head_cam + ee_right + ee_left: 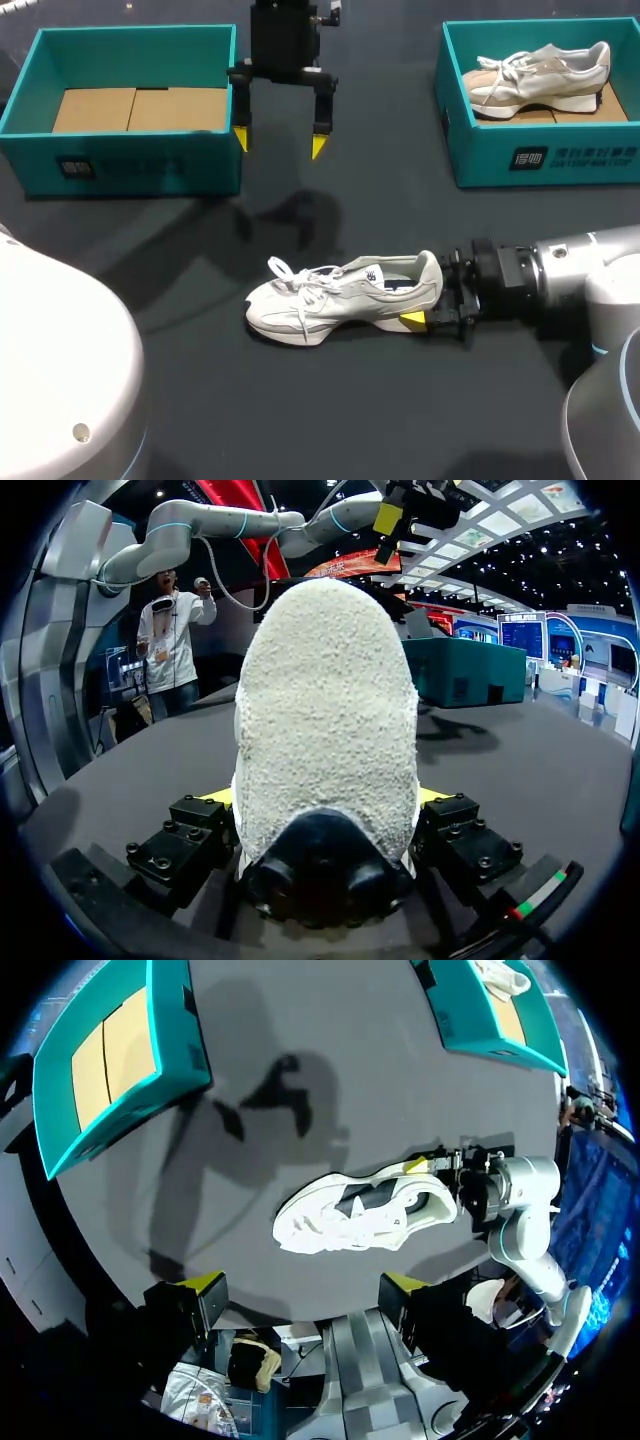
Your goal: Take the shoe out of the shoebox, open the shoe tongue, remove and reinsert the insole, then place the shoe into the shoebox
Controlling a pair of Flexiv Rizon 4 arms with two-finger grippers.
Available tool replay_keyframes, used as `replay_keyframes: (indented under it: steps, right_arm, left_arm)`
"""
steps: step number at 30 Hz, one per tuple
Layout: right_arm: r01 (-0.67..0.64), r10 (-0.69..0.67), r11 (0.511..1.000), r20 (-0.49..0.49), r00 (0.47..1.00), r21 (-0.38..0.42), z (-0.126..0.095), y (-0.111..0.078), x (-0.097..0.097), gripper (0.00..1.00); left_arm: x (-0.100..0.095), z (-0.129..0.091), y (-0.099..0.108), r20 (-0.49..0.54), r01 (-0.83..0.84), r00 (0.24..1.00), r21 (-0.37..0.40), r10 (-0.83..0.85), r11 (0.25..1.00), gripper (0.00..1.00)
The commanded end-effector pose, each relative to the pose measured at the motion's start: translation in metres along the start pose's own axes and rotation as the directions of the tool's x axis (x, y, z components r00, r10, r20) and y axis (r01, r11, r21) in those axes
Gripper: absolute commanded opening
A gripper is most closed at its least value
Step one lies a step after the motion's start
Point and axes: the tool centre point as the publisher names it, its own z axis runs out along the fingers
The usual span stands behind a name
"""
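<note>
The right hand (426, 300) is clamped on the heel of the shoe (335, 298), which lies on the desk (300, 410). The left hand (279, 137) hangs spread, well beyond it. The shoe is probably light with a soft upper, so the stiff heel seems the surest hold.

A white lace-up sneaker (365, 1210) lies on the dark grey table (300, 1080) ahead of the left gripper's (302, 1282) spread fingers. The right gripper (445, 1168) holds its heel. A teal cardboard shoebox (185, 1055) and a second teal shoebox (460, 1025) sit near the table's corners.
</note>
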Motion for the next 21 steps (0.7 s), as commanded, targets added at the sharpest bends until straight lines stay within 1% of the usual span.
replay_keyframes:
  steps: [1, 5, 6, 9, 11, 21]
  right_arm:
    - [0.000, 0.000, 1.000, 0.001, 1.000, 0.004, 0.000, 0.001, 0.000, 0.00]
    - [0.000, 0.000, 1.000, 0.001, 1.000, 0.004, 0.000, 0.001, 0.000, 0.00]
    - [0.000, 0.000, 1.000, 0.001, 1.000, 0.004, 0.000, 0.001, 0.000, 0.00]
    - [0.000, 0.000, 1.000, 0.001, 1.000, 0.004, 0.000, 0.001, 0.000, 0.00]
    - [0.000, 0.000, 1.000, 0.001, 1.000, 0.004, 0.000, 0.001, 0.000, 0.00]
    - [0.000, 0.000, 1.000, 0.001, 1.000, 0.004, 0.000, 0.001, 0.000, 0.00]
  left_arm:
    - [0.011, 0.021, 0.026, 0.012, 0.008, 1.000, 0.095, -0.009, 0.995, 1.00]
    - [0.026, 0.038, 0.037, 0.002, 0.043, 0.999, 0.150, -0.044, 0.988, 1.00]
    - [0.029, 0.043, 0.040, 0.006, 0.034, 0.999, 0.144, -0.035, 0.989, 1.00]
    - [0.041, 0.054, 0.044, -0.003, 0.081, 0.997, 0.195, -0.082, 0.977, 1.00]
    - [0.049, 0.060, 0.045, 0.016, 0.086, 0.996, 0.235, -0.093, 0.968, 1.00]
    - [0.049, 0.060, 0.045, 0.016, 0.086, 0.996, 0.235, -0.093, 0.968, 1.00]
